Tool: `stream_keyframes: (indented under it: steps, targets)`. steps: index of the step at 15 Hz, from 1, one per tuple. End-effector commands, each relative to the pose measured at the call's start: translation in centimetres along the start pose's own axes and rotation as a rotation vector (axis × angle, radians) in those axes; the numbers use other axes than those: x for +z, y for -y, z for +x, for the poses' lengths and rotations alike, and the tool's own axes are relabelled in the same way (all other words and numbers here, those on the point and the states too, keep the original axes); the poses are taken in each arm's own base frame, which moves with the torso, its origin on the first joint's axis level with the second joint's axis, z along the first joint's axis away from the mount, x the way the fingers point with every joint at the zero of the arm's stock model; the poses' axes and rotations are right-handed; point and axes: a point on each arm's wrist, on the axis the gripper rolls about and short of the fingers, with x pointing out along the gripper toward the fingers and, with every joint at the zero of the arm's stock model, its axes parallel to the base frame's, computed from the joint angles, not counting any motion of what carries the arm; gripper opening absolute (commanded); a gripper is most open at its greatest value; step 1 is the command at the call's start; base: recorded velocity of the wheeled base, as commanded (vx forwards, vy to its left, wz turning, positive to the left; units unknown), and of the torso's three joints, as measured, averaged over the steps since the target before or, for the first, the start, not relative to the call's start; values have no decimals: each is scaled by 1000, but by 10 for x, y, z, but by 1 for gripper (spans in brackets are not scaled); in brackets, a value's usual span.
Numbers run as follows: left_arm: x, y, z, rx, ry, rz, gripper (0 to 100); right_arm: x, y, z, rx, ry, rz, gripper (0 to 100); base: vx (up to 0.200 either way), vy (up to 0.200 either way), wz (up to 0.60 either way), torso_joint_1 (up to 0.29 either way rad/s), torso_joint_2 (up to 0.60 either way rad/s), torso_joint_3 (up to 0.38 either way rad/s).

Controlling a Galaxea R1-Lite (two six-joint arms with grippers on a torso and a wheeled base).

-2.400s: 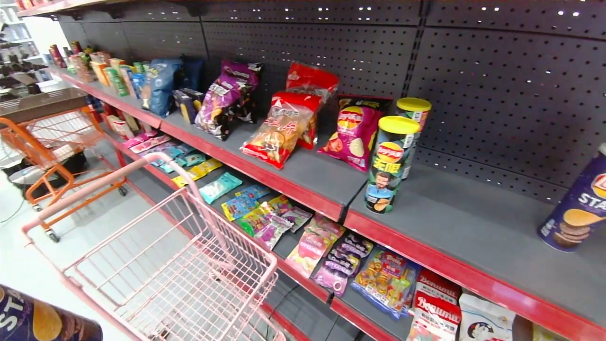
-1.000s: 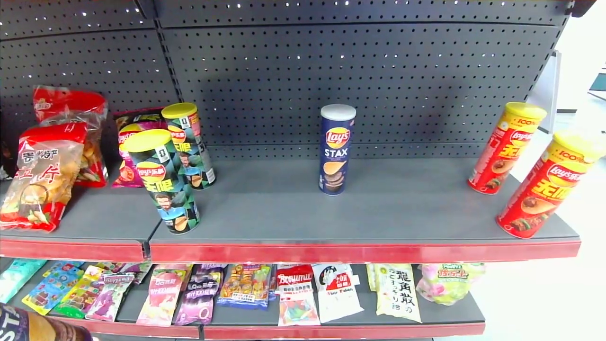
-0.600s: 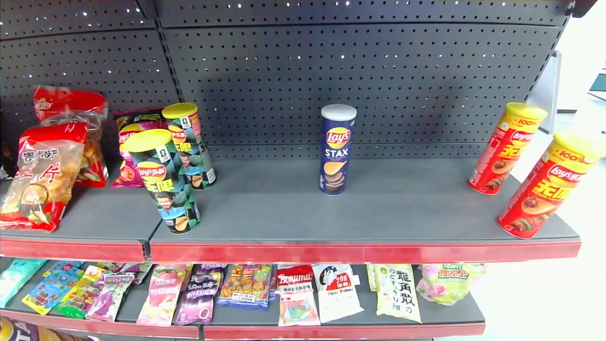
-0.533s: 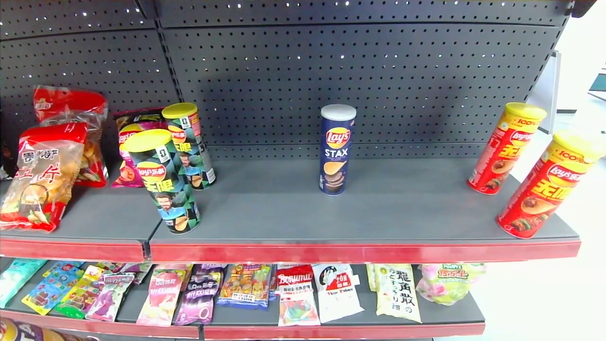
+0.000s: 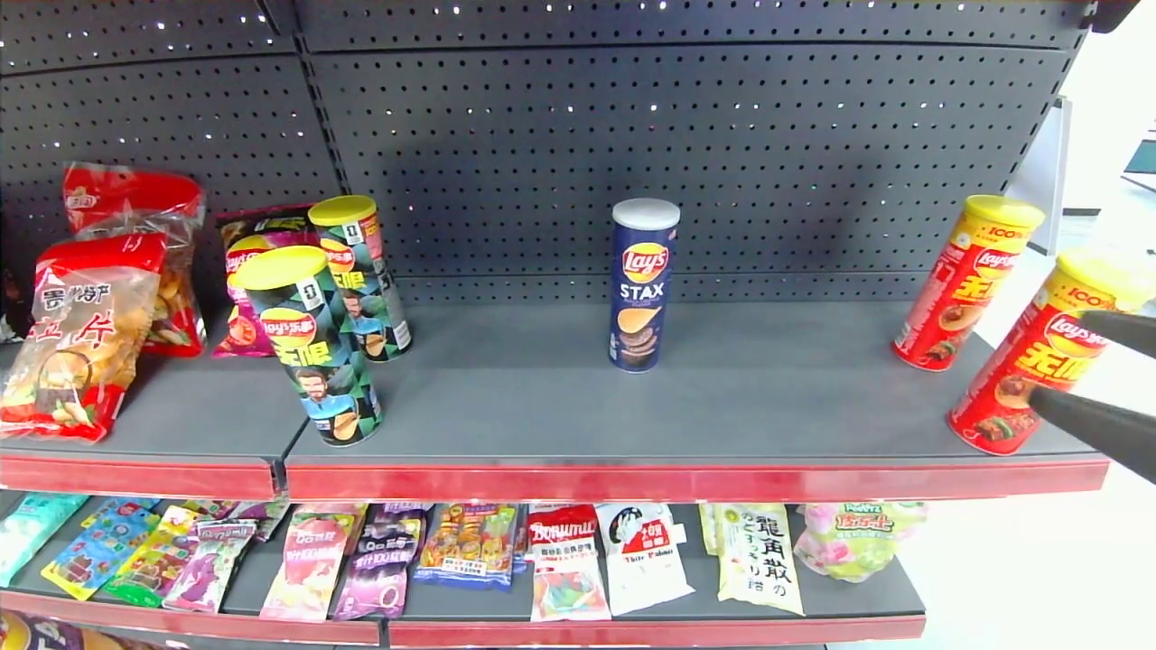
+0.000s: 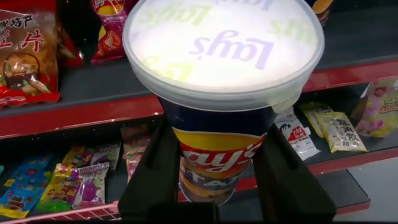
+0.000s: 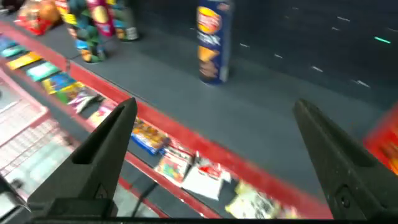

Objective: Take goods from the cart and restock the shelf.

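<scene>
My left gripper (image 6: pixel 217 177) is shut on a dark blue chip can (image 6: pixel 221 93) with a white lid, held in front of the shelf; a sliver of that can (image 5: pixel 32 632) shows at the head view's lower left corner. An identical blue can (image 5: pixel 643 284) stands upright mid-shelf on the grey, red-edged shelf (image 5: pixel 686 478). My right gripper (image 5: pixel 1057 357) comes in from the right with its fingers apart, in front of a red can (image 5: pixel 1039 361). In the right wrist view the right gripper (image 7: pixel 221 155) is open and empty over the shelf, with the standing blue can (image 7: pixel 213 43) beyond it.
Two green-patterned cans (image 5: pixel 312 343) and snack bags (image 5: pixel 81 334) fill the shelf's left. A second red can (image 5: pixel 971 280) stands at the right end. Bare shelf lies on both sides of the blue can. Flat packets (image 5: pixel 560 560) line the lower shelf.
The head camera swung from the pink cart to face the shelf. Since half a second ago my right gripper's fingers have come into view from the right; the held can has hardly moved.
</scene>
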Motion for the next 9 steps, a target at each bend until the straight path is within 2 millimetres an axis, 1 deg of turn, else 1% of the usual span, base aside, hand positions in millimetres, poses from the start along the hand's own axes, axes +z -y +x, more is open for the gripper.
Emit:
stream_keyframes:
  steps: [1, 2, 3, 5, 7, 8, 9]
  targets:
    - [-1, 0, 1, 9, -9, 2, 0, -8, 11, 110, 133, -103, 18, 100, 0, 0, 0, 0, 0, 0]
    - [-2, 0, 1, 12, -10, 1, 0, -9, 14, 126, 158, -105, 20, 100, 0, 0, 0, 0, 0, 0]
    - [-3, 0, 1, 15, -14, 3, 0, -9, 17, 147, 185, -113, 23, 100, 0, 0, 0, 0, 0, 0]
    - [-2, 0, 2, 15, -20, 4, 0, -12, 23, 176, 214, -130, 32, 100, 0, 0, 0, 0, 0, 0]
    - [-1, 0, 2, 15, -18, 7, 0, -15, 30, 195, 259, -135, 37, 100, 0, 0, 0, 0, 0, 0]
    - [-1, 0, 2, 16, -20, 7, 0, -16, 34, 200, 264, -135, 39, 100, 0, 0, 0, 0, 0, 0]
    - [-2, -1, 2, 22, -22, 7, 0, -20, 40, 215, 280, -141, 44, 100, 0, 0, 0, 0, 0, 0]
